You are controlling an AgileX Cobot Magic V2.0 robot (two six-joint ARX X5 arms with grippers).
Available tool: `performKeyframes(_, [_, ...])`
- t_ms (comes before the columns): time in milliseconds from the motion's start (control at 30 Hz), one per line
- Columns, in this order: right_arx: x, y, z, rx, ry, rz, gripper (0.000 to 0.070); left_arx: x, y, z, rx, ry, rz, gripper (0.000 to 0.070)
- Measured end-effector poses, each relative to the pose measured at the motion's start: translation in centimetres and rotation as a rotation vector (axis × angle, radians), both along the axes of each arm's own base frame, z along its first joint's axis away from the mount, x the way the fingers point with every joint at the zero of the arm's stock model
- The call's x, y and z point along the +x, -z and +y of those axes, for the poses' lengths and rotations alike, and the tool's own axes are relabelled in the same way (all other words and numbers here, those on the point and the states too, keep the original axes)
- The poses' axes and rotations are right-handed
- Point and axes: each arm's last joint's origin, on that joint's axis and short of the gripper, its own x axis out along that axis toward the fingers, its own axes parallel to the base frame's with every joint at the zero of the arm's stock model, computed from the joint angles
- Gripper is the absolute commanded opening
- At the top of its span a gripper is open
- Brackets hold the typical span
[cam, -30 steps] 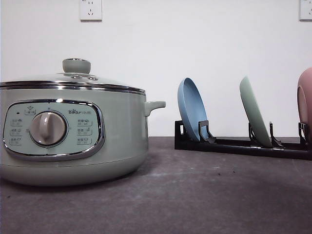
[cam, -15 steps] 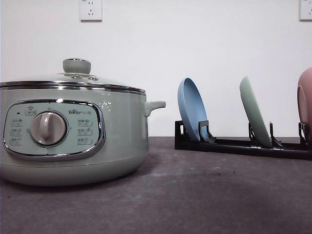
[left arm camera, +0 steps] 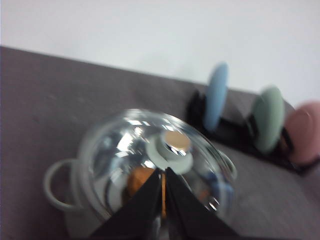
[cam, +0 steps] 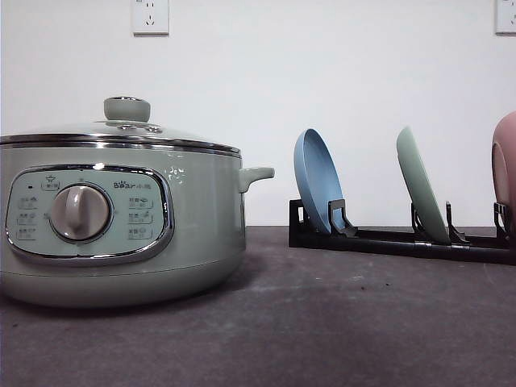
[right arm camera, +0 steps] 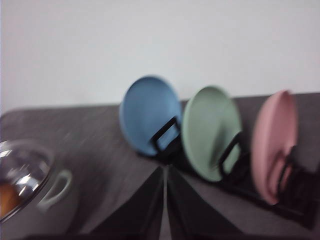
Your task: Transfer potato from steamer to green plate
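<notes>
While the front view looks low across the dark table [cam: 339,322], it takes in the steamer [cam: 121,218] side-on at the left, its glass lid [cam: 121,133] seated on the chrome rim and the dial [cam: 79,212] facing the camera. To the right, a black rack [cam: 395,240] holds the blue plate [cam: 317,192], the green plate [cam: 421,196] and, cut by the frame edge, the pink dish [cam: 505,173], all on edge and leaning.

From that side angle the pot's contents cannot be seen. The left wrist view looks down through the lid and catches an orange-brown patch, the potato [left arm camera: 140,179], inside the steamer beneath the glass, just beside the lid knob [left arm camera: 173,148]. The left gripper [left arm camera: 163,175] hangs above the lid with its fingertips pressed together, holding nothing. This view is blurred.

The right wrist view, also blurred, faces the rack from another angle, so the three dishes show their faces rather than their edges. The right gripper [right arm camera: 165,172] has its tips meeting, empty, in line with the gap between the blue and green plates. A corner of the steamer with a bit of orange shows at its edge.

Against the front views of a second and half a second ago, nothing has shifted: steamer, lid and dishes sit as they did.
</notes>
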Motion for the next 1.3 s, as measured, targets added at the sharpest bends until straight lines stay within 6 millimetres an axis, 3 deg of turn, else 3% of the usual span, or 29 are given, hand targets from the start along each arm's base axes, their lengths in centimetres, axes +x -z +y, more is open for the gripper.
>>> performKeyframes(400, [1.6, -2.5, 0.8, -0.046, -0.315, 0.210, 0.0000, 0.9, -2.5, -1.4, 0.061, 0.343, 0.156, 0.0000])
performKeyframes(700, [1.2, -2.9, 1.1, -0.097, -0.373, 0.245, 0.0024, 0.7, -2.5, -1.9, 0.103, 0.411, 0.162, 0.0015])
performKeyframes(767, [1.2, -2.9, 1.1, -0.101, -0.374, 0.244, 0.0183, 0.7, -2.5, -1.9, 0.105, 0.412, 0.160, 0.0132])
performKeyframes(833, [1.3, -2.9, 1.1, -0.103, -0.374, 0.244, 0.0411, 0.7, -2.5, -1.9, 0.105, 0.412, 0.160, 0.0336])
performKeyframes(867, [1.3, -2.9, 1.1, -0.102, -0.374, 0.245, 0.0478, 0.7, -2.5, -1.9, 0.105, 0.412, 0.160, 0.0435])
performKeyframes(933, [1.3, -2.9, 1.1, -0.103, -0.373, 0.245, 0.0511, 0.7, -2.5, -1.9, 0.105, 0.412, 0.160, 0.0553])
performKeyframes(1300, [1.3, -2.9, 1.1, -0.110, -0.352, 0.248, 0.0511, 0.7, -2.5, -1.9, 0.105, 0.412, 0.160, 0.0566])
